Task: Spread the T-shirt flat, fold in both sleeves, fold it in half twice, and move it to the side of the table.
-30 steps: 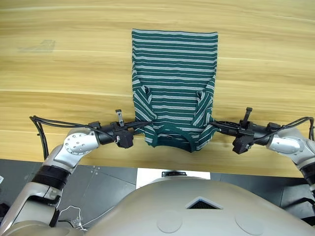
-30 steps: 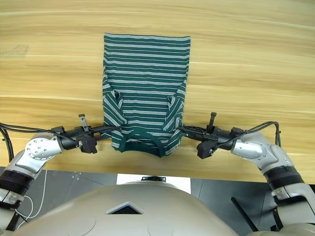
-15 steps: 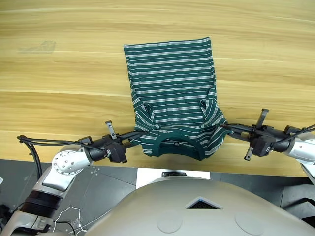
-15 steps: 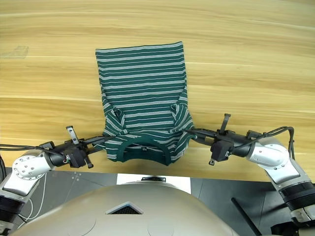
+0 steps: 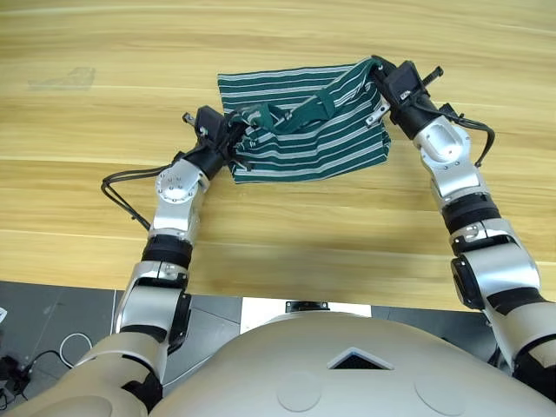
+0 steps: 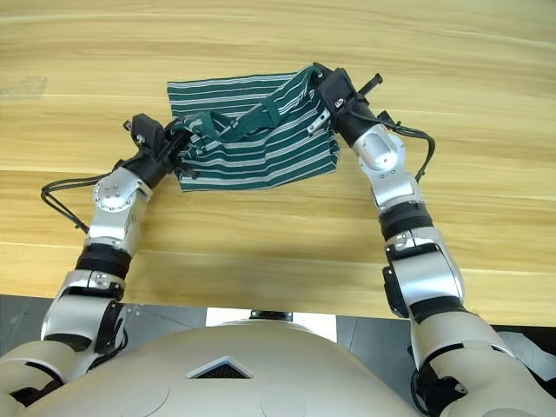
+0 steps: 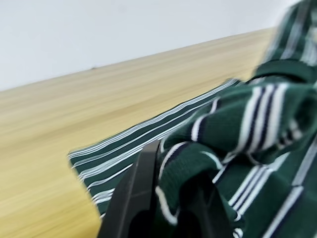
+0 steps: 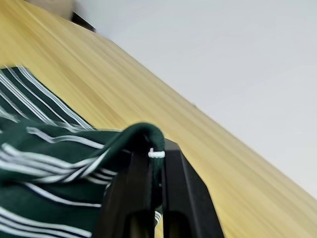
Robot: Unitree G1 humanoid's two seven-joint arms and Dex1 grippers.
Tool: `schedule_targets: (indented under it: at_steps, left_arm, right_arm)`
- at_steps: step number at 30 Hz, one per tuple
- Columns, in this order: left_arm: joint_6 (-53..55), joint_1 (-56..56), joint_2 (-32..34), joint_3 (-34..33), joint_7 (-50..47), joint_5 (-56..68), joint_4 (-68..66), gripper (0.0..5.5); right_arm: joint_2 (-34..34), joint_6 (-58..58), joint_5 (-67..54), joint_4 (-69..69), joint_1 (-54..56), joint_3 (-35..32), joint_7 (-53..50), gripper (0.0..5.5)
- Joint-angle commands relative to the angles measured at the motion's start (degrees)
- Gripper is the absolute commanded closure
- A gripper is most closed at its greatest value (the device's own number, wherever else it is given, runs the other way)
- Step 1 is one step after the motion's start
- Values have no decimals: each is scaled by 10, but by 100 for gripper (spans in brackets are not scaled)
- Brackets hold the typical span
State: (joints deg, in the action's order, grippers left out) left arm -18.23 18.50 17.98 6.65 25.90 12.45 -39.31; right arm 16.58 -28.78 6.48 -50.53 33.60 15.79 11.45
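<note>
The left gripper (image 5: 228, 139) and right gripper (image 5: 375, 76) each clamped a collar-end corner of the T-shirt (image 5: 304, 148), raised over its far half mid-table (image 5: 261, 234), seemingly to lay the first half-fold.

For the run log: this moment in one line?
phase: half-fold | left gripper: shut on T-shirt | right gripper: shut on T-shirt | collar end above far half

Shirt (image 5: 313, 149) lies mid-worktop (image 5: 104, 78). Open wood left, right, near and far of it gives passage all round. A lifted fold is strung between the left tool (image 5: 236, 139) and right tool (image 5: 375, 68), both clamped on it, blocking the path straight across above the shirt.
</note>
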Motion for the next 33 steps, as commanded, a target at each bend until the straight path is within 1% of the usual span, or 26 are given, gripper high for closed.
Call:
schedule_targets:
  at_steps: [1, 4, 10, 14, 17, 20, 22, 24, 27, 29, 31, 32, 33]
  left_arm:
    - [13, 61, -19, -35, -28, -14, -86, 509]
    - [5, 89, -24, -63, -28, -8, -121, 475]
    - [-1, 118, -34, -95, -51, -20, -184, 376]
    - [-5, 137, -34, -105, -53, -29, -216, 313]
    - [22, 168, -26, -127, -102, -31, -267, 262]
    - [45, 185, -9, -167, -178, -19, -311, 221]
    - [39, 183, -2, -197, -204, -5, -319, 192]
    - [15, 175, 2, -236, -199, 24, -310, 164]
    - [-34, 148, 8, -277, -187, 51, -284, 124]
    - [-61, 119, 3, -296, -181, 64, -261, 91]
    - [-87, 75, -19, -306, -172, 73, -221, 66]
    - [-93, 53, -39, -307, -167, 78, -197, 44]
    - [-103, 30, -64, -297, -166, 73, -174, 34]
  right_arm:
    - [-26, 2, 45, -99, 37, 2, -45, 507]
    - [-37, -1, 65, -144, 56, -2, -70, 463]
    - [-61, -2, 71, -181, 70, -14, -92, 354]
    - [-72, 9, 69, -199, 78, -30, -110, 283]
    - [-81, 17, 60, -206, 84, -47, -115, 226]
    - [-83, 32, 47, -214, 82, -72, -122, 178]
    - [-84, 45, 35, -218, 78, -92, -127, 144]
    - [-86, 50, 21, -217, 70, -113, -130, 125]
    - [-94, 32, 18, -203, 52, -123, -141, 125]
    - [-109, 0, 35, -164, 28, -109, -156, 125]
    - [-143, -26, 44, -86, -13, -81, -140, 125]
    - [-159, -25, 44, -42, -34, -67, -126, 125]
    - [-171, -13, 48, -1, -49, -53, -118, 125]
